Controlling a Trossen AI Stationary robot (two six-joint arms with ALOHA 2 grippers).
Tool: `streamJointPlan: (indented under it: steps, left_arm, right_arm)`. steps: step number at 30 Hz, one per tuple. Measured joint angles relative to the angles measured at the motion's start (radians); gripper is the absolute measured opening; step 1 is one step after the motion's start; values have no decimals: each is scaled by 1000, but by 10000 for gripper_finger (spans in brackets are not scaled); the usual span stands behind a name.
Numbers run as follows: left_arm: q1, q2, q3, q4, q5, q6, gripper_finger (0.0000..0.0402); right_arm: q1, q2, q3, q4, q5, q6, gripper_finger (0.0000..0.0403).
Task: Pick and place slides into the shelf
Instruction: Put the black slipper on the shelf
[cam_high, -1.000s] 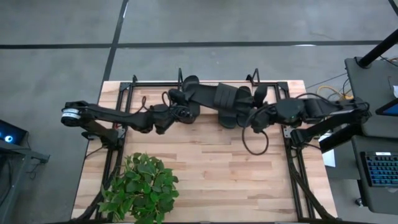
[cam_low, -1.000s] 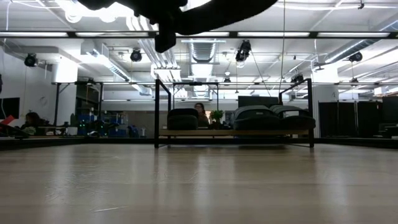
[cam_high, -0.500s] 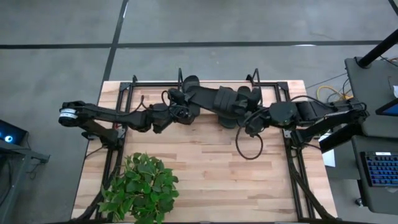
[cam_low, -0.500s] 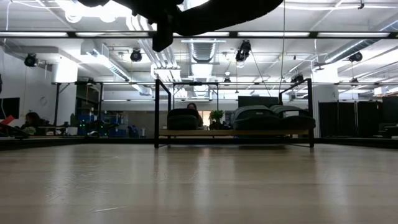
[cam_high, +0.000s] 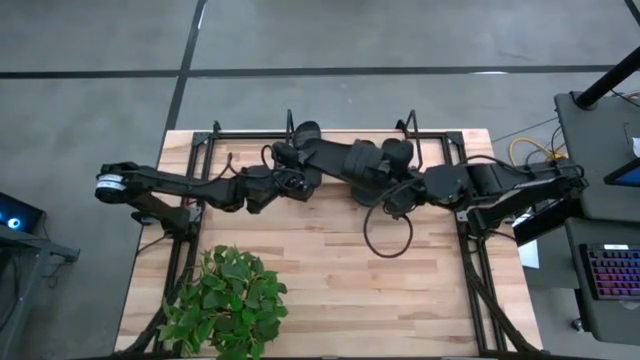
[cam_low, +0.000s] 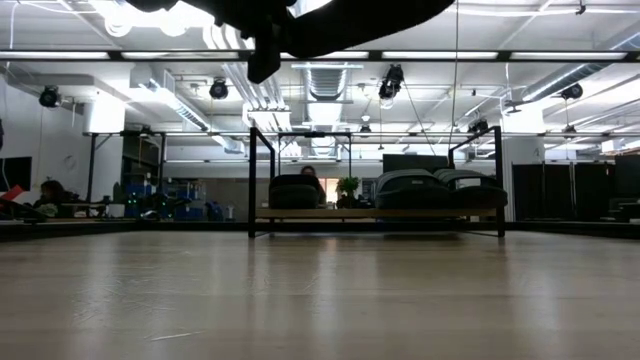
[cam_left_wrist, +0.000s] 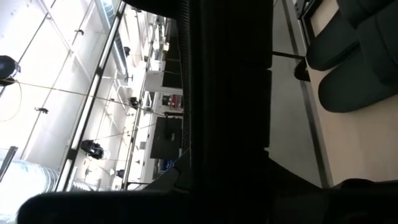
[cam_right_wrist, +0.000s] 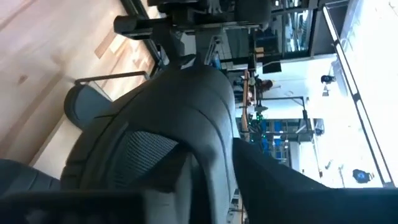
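One black slide (cam_high: 345, 165) hangs in the air in front of the shelf (cam_low: 375, 213). It shows as a dark mass at the top of the low view (cam_low: 330, 20) and fills the right wrist view (cam_right_wrist: 168, 130). My left gripper (cam_high: 292, 178) is shut on its left end. My right gripper (cam_high: 392, 195) is open at its right end, with a finger (cam_right_wrist: 311, 180) beside the slide. Three slides rest sole-down on the shelf's pale board: one on the left (cam_low: 295, 190) and two on the right (cam_low: 410, 187) (cam_low: 470, 187). My left gripper holds the slide by its end toward the table's left (cam_high: 305, 160), coming level from the left. The slide is lifted clear and lies roughly level, lengthwise across the table. In the left wrist view the slide's own dark mass (cam_left_wrist: 227, 106) hides the place of contact.
A potted plant (cam_high: 225, 300) stands near the table's near left corner. A cable loop (cam_high: 385, 235) hangs from the right arm over the table's middle. Black arm-mount frames (cam_high: 190, 200) (cam_high: 470, 250) line both sides. A person (cam_low: 312, 175) shows in the room beyond the shelf.
My right gripper has moved toward the table's left, closing in on the right end of the held slide, and its cable loop has swung along with it. The slide has stayed where it was.
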Motion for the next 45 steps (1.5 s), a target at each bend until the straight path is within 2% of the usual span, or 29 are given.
streamJointPlan:
  steps: [4,6,12,16,20,25,28,31,36,45]
  left_arm:
    - [0,0,0,3,7,-11,53]
    - [-1,-1,0,6,12,-31,64]
    - [-4,-23,-2,9,37,-132,165]
    - [-10,-65,-14,7,34,-183,196]
    - [-22,-126,-39,4,109,-222,201]
    - [-21,-231,-95,1,410,-366,202]
    - [-21,-268,-114,-2,511,-413,202]
    - [-20,-281,-126,-7,543,-423,203]
    - [-20,-254,-120,-6,621,-476,203]
    - [-20,-184,-88,4,629,-480,195]
  right_arm:
    - [0,3,25,-2,-4,40,25]
    - [0,-3,24,0,-6,65,16]
    - [-2,-48,-13,13,-10,144,10]
    - [-1,-114,-47,14,-35,191,10]
    - [0,-193,-105,19,-77,222,9]
    - [0,-294,-195,97,-223,239,9]
    - [0,-336,-251,152,-281,235,9]
    - [-1,-357,-290,195,-326,234,9]
    - [0,-354,-326,241,-337,215,9]
    - [-5,-336,-302,252,-352,217,9]
